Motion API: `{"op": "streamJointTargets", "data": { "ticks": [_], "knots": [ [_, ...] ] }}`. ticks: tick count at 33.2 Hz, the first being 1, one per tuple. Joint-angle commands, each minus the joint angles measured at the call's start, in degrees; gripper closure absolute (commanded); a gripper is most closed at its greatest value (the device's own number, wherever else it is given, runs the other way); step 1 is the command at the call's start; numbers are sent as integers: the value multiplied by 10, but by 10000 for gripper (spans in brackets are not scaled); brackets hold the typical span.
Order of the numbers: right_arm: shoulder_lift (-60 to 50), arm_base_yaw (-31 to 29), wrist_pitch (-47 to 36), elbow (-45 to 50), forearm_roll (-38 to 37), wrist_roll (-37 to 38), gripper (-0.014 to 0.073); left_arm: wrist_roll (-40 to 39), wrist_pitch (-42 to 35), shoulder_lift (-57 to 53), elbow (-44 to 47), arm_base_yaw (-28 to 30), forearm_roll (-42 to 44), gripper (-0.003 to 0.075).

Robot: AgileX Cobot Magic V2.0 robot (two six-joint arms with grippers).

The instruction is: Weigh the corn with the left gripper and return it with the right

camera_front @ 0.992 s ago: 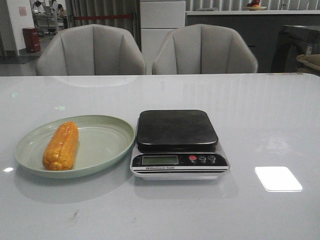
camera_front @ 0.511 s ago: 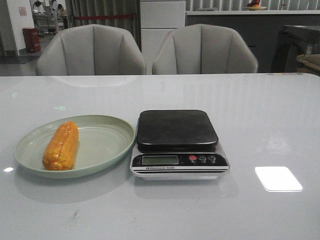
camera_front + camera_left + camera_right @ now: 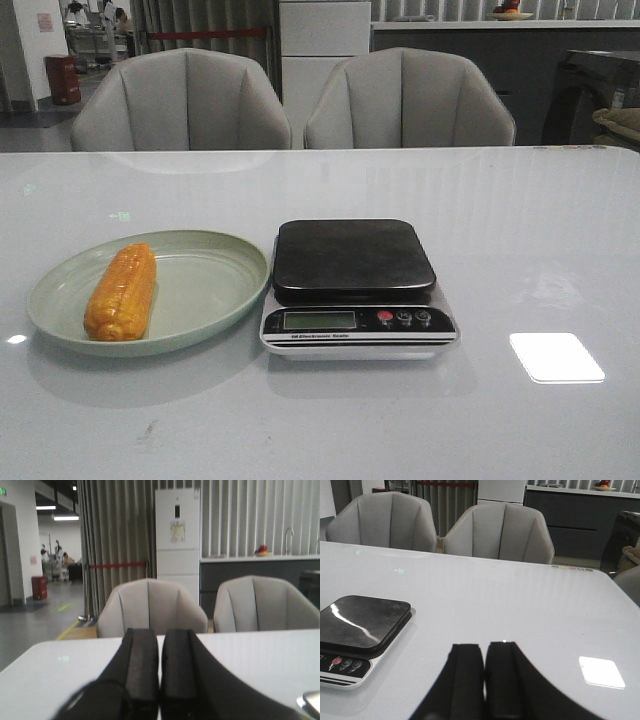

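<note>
The orange-yellow corn lies on a pale green plate at the table's left. A kitchen scale with a bare black platform stands right of the plate; it also shows in the right wrist view. Neither gripper shows in the front view. In the left wrist view my left gripper is part open and empty, above the table's near edge, facing the chairs. In the right wrist view my right gripper is part open and empty, over the table to the right of the scale.
Two grey chairs stand behind the white table. A bright light reflection lies on the table right of the scale. A grey edge shows at the left wrist view's corner.
</note>
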Motion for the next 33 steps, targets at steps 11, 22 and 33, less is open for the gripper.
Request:
{"op": "streamJointTargets", "data": {
  "ticks": [11,22,33],
  "knots": [
    [-11,-3,-43,6,0,-3,417,-3,166,123,-223,-5,-21,606],
    [-11,-3,-43,6,0,-3,417,-3,272,239,-260,-5,-41,606],
    [-11,-3,-43,6,0,-3,417,-3,258,298,-257,-16,-41,595]
  ]
}}
